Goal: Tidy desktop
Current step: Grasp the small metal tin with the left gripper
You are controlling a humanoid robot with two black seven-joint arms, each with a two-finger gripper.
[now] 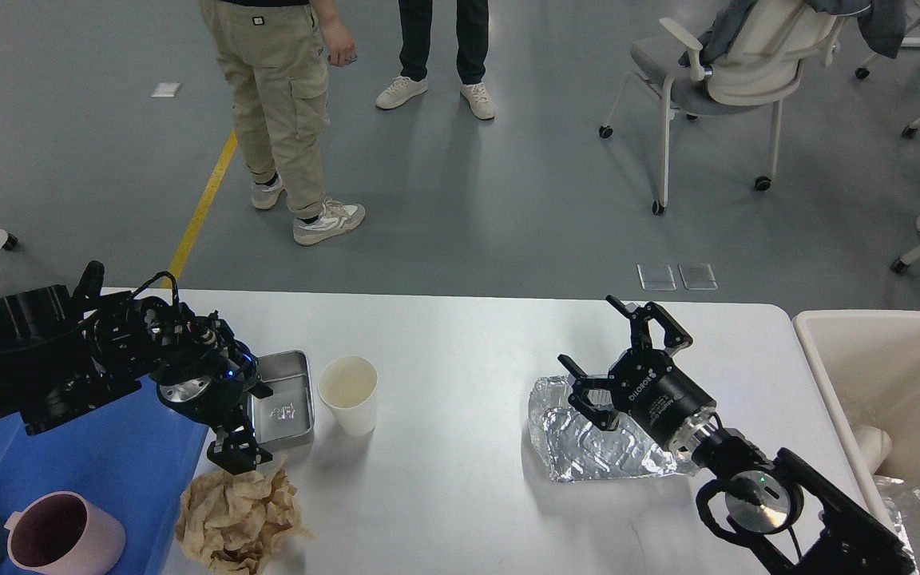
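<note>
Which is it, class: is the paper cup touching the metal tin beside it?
Apart. The head view shows a thin strip of white desktop between the paper cup and the metal tin.

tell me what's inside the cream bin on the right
In the large cream-coloured plastic bin, a pale rounded cup-like object and crumpled silver foil show at its lower part. The right arm and the frame edge hide the rest.
</note>
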